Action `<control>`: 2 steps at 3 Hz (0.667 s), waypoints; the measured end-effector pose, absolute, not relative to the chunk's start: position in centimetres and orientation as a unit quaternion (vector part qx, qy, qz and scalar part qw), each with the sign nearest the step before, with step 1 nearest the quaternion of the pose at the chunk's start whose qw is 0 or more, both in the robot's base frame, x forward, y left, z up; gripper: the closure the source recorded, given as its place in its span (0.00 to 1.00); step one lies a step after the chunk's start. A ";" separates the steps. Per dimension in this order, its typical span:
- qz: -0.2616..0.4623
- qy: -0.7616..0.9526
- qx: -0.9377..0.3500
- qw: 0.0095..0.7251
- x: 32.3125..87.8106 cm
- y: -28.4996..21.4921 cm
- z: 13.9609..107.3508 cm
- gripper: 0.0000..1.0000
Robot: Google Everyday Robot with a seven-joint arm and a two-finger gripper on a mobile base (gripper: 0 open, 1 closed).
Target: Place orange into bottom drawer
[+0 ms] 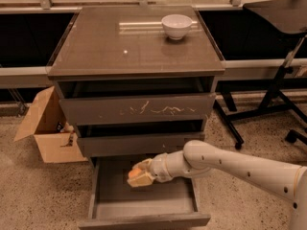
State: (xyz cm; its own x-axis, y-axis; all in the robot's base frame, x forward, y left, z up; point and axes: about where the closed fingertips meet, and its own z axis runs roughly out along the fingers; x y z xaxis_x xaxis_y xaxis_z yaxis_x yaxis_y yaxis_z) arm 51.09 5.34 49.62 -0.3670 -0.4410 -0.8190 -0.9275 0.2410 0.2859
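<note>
One gripper [140, 177] pinching one orange [135, 167], over open bottom drawer [144, 221], three drawers [139, 143] total, one white bowl [176, 25]

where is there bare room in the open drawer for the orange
The bottom drawer floor is bare between the gripper, holding the orange, and the drawer's front wall. Its back right is crowded by the arm.

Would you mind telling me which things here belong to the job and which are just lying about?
Job: orange, held in the gripper over the open bottom drawer.
Lying about: white bowl on the cabinet top, cardboard box, chair.
</note>
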 end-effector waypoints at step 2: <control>0.391 0.744 -0.455 0.295 50.4 3.5 44.8 1.00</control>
